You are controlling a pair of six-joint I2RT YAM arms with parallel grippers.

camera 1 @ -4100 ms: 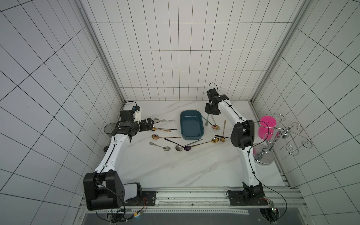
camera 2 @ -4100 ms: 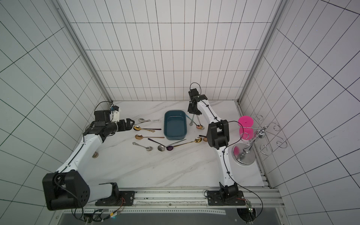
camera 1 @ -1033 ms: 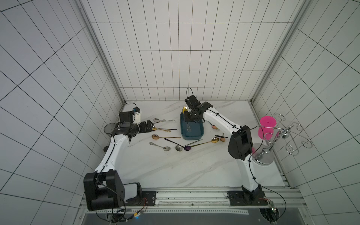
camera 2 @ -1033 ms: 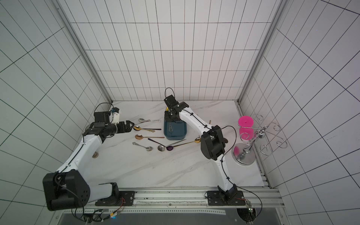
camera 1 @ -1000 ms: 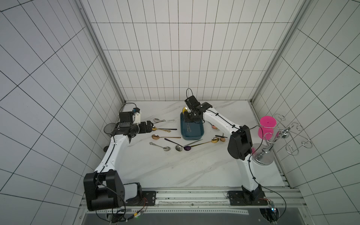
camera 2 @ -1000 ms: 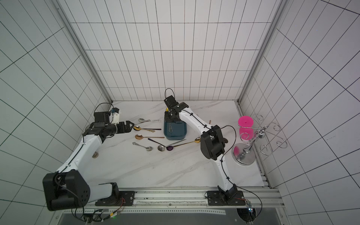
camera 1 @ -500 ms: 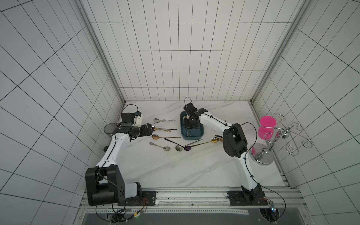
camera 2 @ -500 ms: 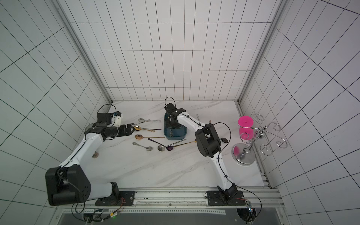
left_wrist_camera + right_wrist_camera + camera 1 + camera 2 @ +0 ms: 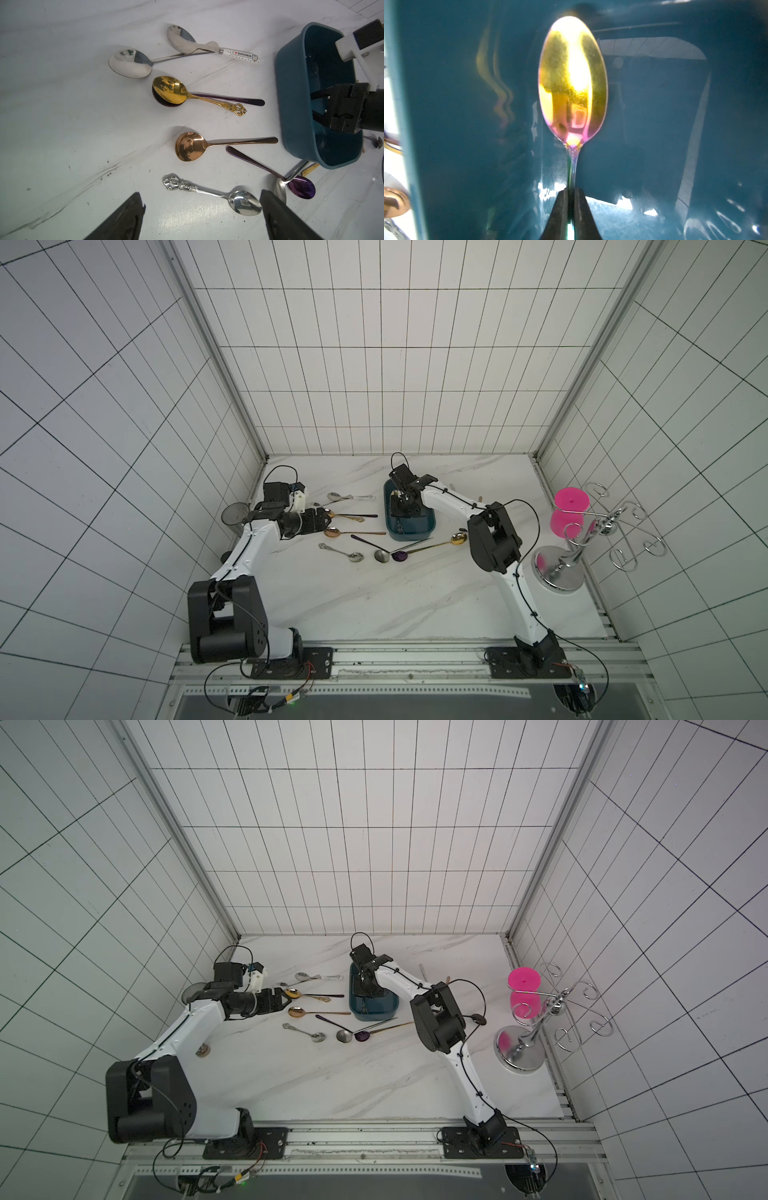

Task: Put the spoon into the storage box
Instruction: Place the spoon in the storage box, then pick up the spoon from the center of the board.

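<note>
Table [image 9: 374, 597] carries the storage box [image 9: 411, 536] at centre far. Inside it the right gripper [image 9: 572, 190] pinches the spoon [image 9: 572, 83] by its handle, bowl close to the floor. Only the release remains, I judge. Left gripper [image 9: 200, 192], jaws spread, hovers over loose spoons [image 9: 188, 145] left of the box.

spoon [image 9: 572, 83] handle mostly hidden, storage box [image 9: 411, 533] partly covered by right arm [image 9: 446, 499]

Right pincer [image 9: 571, 190] occupies storage box [image 9: 411, 533]; spoons [image 9: 332, 533] crowd beside it; near tabletop [image 9: 374, 593] seemingly free.
</note>
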